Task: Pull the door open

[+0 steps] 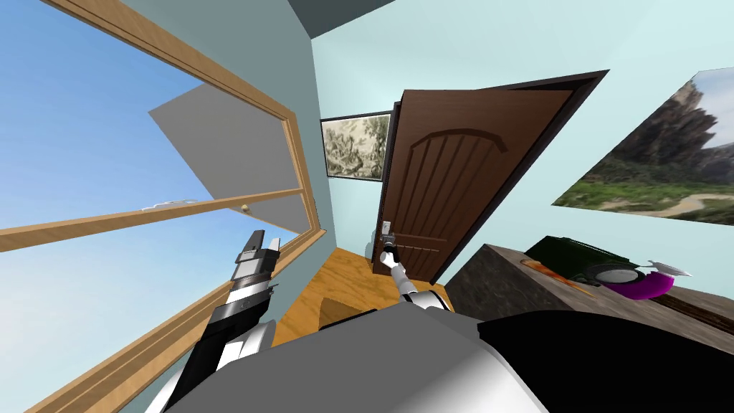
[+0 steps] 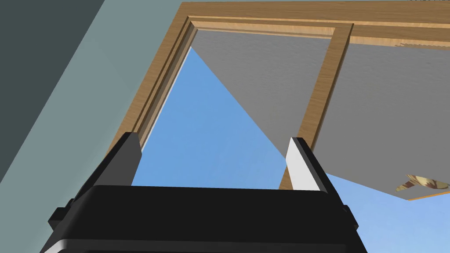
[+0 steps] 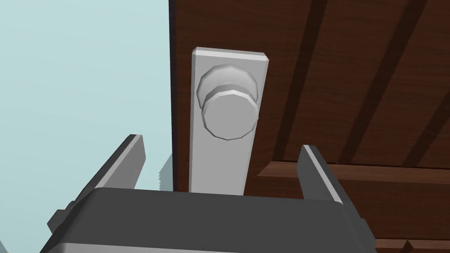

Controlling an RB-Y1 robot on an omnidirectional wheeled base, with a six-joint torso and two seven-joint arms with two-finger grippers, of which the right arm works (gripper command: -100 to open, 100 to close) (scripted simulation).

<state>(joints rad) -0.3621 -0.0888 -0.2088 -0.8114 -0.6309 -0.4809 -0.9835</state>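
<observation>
The dark brown panelled door (image 1: 451,186) stands partly ajar in its dark frame, straight ahead of me. Near its free edge a light grey round knob (image 3: 228,116) sits on a grey plate (image 3: 222,173). My right gripper (image 3: 220,144) is open just short of the knob. Its fingers (image 3: 132,158) straddle the plate and the door's edge below the knob, with nothing held. In the head view that gripper (image 1: 388,252) is small, right at the knob (image 1: 387,229). My left gripper (image 1: 259,242) is raised beside the window and open (image 2: 213,139).
A wood-framed window (image 1: 287,193) runs along my left. To the right stands a dark counter (image 1: 494,276) with a dark box (image 1: 573,258) and a purple spray bottle on it. Wooden floor (image 1: 337,279) leads up to the door.
</observation>
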